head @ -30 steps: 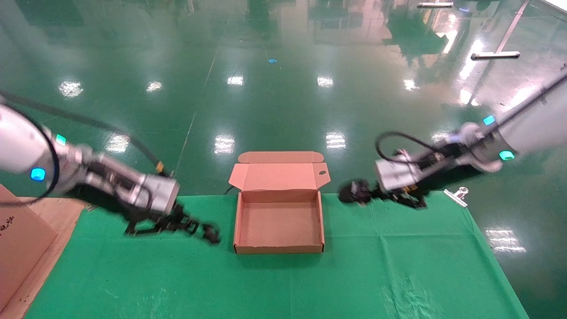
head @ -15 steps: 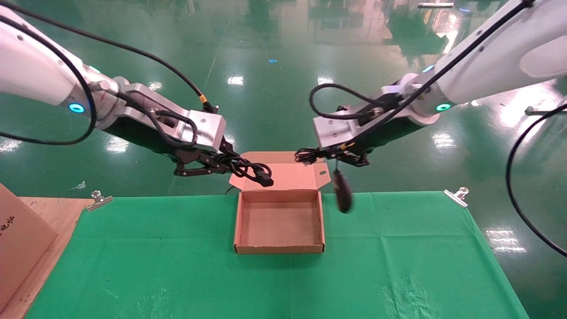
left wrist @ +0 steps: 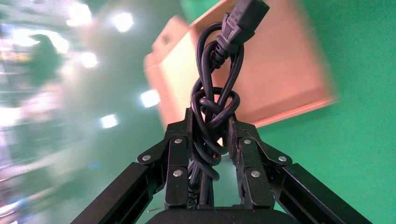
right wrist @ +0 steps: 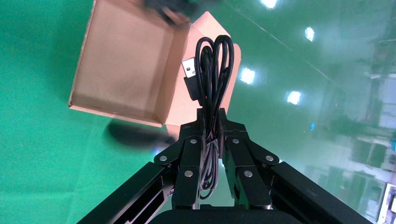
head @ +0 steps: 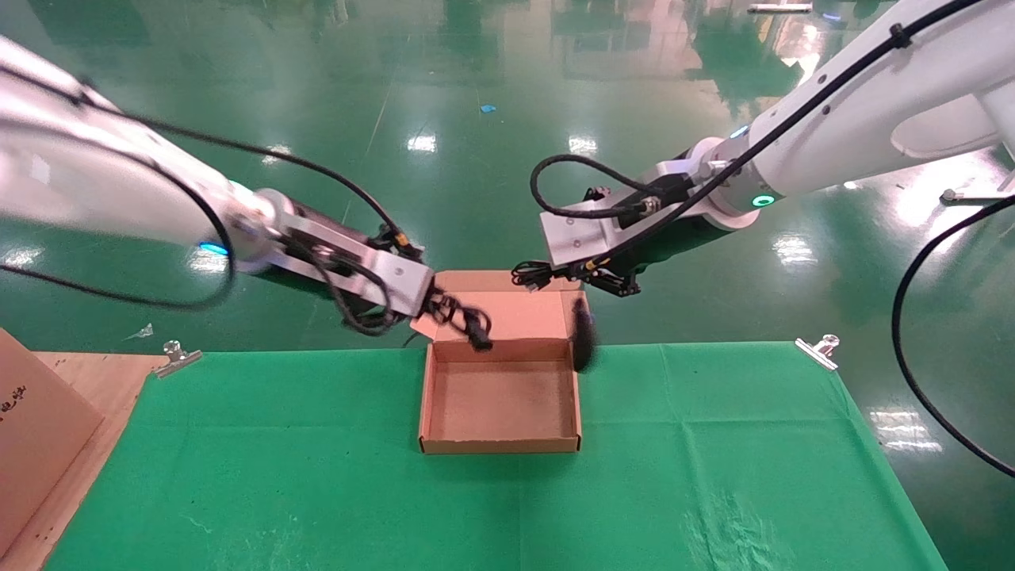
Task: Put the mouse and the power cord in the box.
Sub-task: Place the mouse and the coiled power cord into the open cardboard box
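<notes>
Cord [left wrist: 215, 100] first: my left gripper [left wrist: 208, 158] pinches the bundled loops between both fingers [left wrist: 177, 168], and the bundle runs straight out past the tips, long axis in line with the gripper, plug [left wrist: 243, 17] at the far end. In the head view that plug [head: 478, 339] hangs low, pointing down toward the box [head: 499, 446] at its back left corner, above the wall where the lid [head: 499, 305] hinges. The bundle's near end runs in behind the fingers, out of sight.

Mouse [head: 584, 337] next: it dangles on its thin wire from my right gripper [right wrist: 211, 149], whose fingers [right wrist: 189, 161] are pressed onto the folded wire [right wrist: 212, 79]. The wire loops stick out beyond the tips, with the USB plug [right wrist: 189, 77] beside them. The mouse hangs lengthwise, nose up, at the box's back right corner, just outside the right wall as far as I can tell; it is a dark smear, so its label and exact tilt escape me. From my right wrist it shows as a blurred dark shape [right wrist: 137, 135] over the green cloth [head: 507, 507].

The box sits open on the cloth, lid raised at the back, nothing lying inside.
</notes>
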`<state>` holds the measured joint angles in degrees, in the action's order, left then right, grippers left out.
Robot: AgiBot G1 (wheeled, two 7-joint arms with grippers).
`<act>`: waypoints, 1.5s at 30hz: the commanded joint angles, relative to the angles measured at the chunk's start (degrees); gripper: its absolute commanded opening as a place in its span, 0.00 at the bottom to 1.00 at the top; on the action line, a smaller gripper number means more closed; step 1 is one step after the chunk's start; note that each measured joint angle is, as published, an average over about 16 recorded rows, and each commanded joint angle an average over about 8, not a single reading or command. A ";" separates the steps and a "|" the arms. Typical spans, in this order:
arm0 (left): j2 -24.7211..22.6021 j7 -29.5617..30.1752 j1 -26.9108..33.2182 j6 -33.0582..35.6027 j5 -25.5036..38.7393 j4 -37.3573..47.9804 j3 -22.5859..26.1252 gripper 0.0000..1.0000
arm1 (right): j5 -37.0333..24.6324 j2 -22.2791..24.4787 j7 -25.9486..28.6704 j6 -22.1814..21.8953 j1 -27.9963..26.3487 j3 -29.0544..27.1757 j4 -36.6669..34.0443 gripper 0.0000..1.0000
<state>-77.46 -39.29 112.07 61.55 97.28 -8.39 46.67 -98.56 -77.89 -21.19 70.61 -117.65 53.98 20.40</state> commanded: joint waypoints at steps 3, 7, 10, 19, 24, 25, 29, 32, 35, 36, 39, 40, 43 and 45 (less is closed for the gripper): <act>-0.59 -2.44 -6.64 -12.60 -1.82 -3.13 -1.02 0.00 | 0.98 0.14 -0.23 0.07 -0.19 1.02 -0.17 0.00; -1.07 1.08 -12.89 -21.53 -3.42 -7.37 -0.26 0.00 | 1.86 0.35 -1.38 1.23 -0.08 1.78 -1.23 0.00; -1.21 4.11 -17.25 -25.65 -4.77 -11.22 1.43 0.00 | 2.42 0.45 -2.39 1.76 0.29 2.20 -2.21 0.00; -1.23 12.96 -24.17 -32.45 -5.55 -15.95 11.04 0.19 | 3.68 0.58 -5.06 1.58 2.56 3.11 -5.43 0.00; -1.14 16.36 -24.70 -34.16 -6.17 -16.67 15.19 0.81 | 4.31 0.52 -6.21 0.68 3.61 3.38 -6.79 0.00; -1.12 16.86 -24.67 -34.38 -6.42 -16.85 15.85 0.90 | 4.42 0.50 -6.39 0.47 3.81 3.44 -6.99 0.00; -1.07 18.39 -24.36 -35.17 -7.29 -17.26 18.28 1.00 | 4.87 0.44 -6.89 -0.22 4.51 3.69 -7.54 0.00; -1.05 19.27 -24.11 -35.66 -7.97 -17.46 19.88 1.00 | 5.19 0.38 -7.06 -0.58 4.92 3.91 -7.68 0.00; -1.03 19.97 -23.88 -36.11 -8.67 -17.61 21.32 1.00 | 5.48 0.32 -7.01 -0.80 5.17 4.18 -7.59 0.00; -1.02 20.17 -23.81 -36.24 -8.90 -17.66 21.77 1.00 | 5.58 0.29 -6.96 -0.87 5.21 4.27 -7.50 0.00; -1.01 20.67 -23.61 -36.62 -9.59 -17.76 23.01 1.00 | 5.91 0.20 -6.62 -1.04 5.21 4.57 -6.98 0.00; -1.00 20.81 -23.54 -36.74 -9.81 -17.79 23.39 1.00 | 6.04 0.17 -6.47 -1.07 5.16 4.67 -6.74 0.00; -0.99 21.18 -23.36 -37.05 -10.50 -17.85 24.51 1.00 | 6.48 0.07 -5.84 -1.09 4.85 5.02 -5.71 0.00; -0.93 21.19 -23.08 -36.76 -10.98 -17.99 25.23 1.00 | 6.82 0.00 -5.33 -1.04 4.59 5.29 -4.83 0.00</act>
<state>-78.25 -18.60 89.34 25.37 85.93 -25.97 71.44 -91.71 -77.92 -26.35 69.44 -112.92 59.41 15.88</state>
